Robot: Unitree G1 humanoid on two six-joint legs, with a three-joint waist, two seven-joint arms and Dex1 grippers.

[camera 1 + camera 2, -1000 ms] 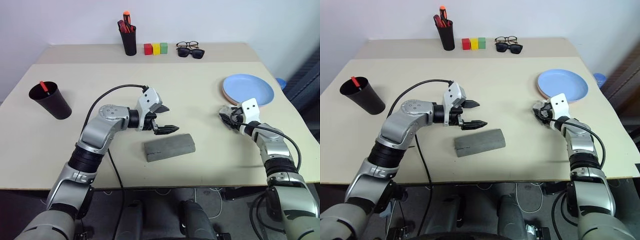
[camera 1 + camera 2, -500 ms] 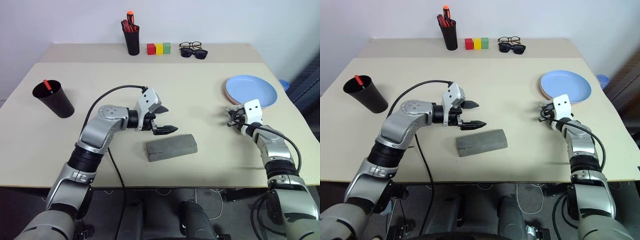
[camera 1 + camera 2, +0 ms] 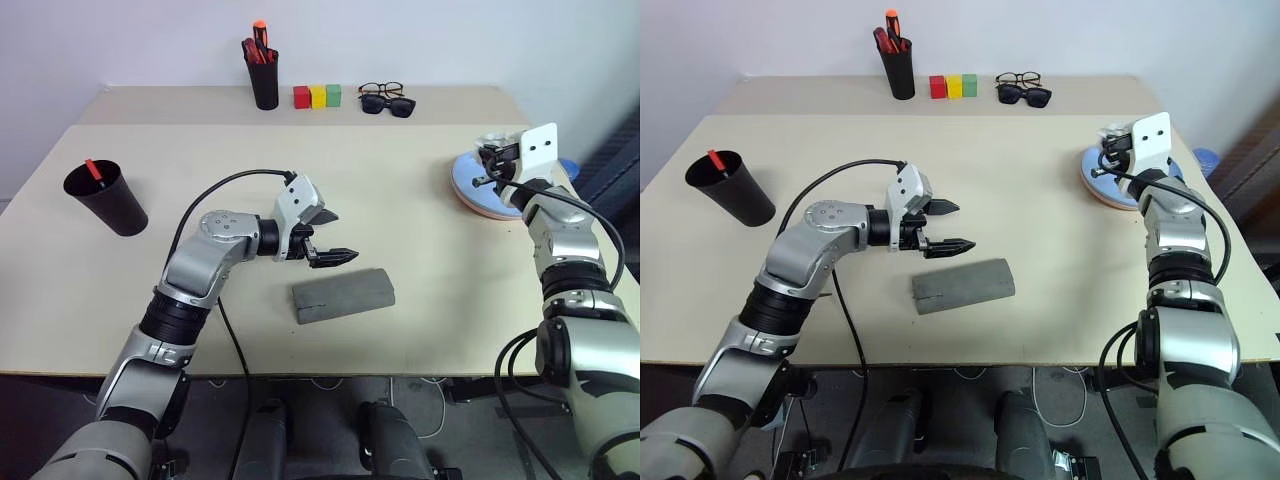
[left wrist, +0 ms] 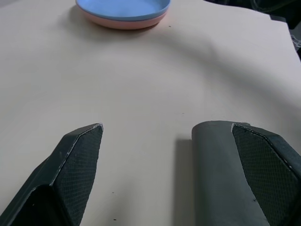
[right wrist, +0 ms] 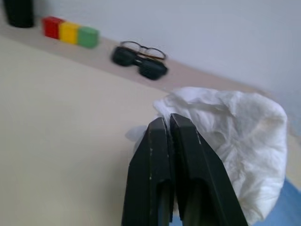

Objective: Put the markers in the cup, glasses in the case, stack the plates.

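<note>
The left gripper (image 3: 331, 238) hovered with its jaws spread wide just above the grey felt glasses case (image 3: 343, 295), which lay shut near the table's (image 3: 420, 190) centre; in the left wrist view one black finger (image 4: 77, 160) stood apart from the case end while the other overlapped it.

The right gripper (image 5: 169, 123) was raised at about two o'clock from the case, over the left edge of the stacked plates (image 3: 478, 190), its fingers pressed together on a crumpled white tissue (image 5: 235, 136). The light blue plate (image 4: 123, 7) sat on the salmon pink one (image 4: 123, 22).

The wide black cup (image 3: 104, 199) stood at roughly nine o'clock, well apart from the case, with a red-capped marker (image 3: 93, 170) upright inside it.

At twelve o'clock along the far shelf stood a black pen holder (image 3: 264, 86) with red-orange pens (image 3: 256, 46), three blocks in red, yellow and green (image 3: 317, 96), and dark sunglasses (image 3: 386, 104) just in front of black-framed spectacles (image 3: 379, 90).
</note>
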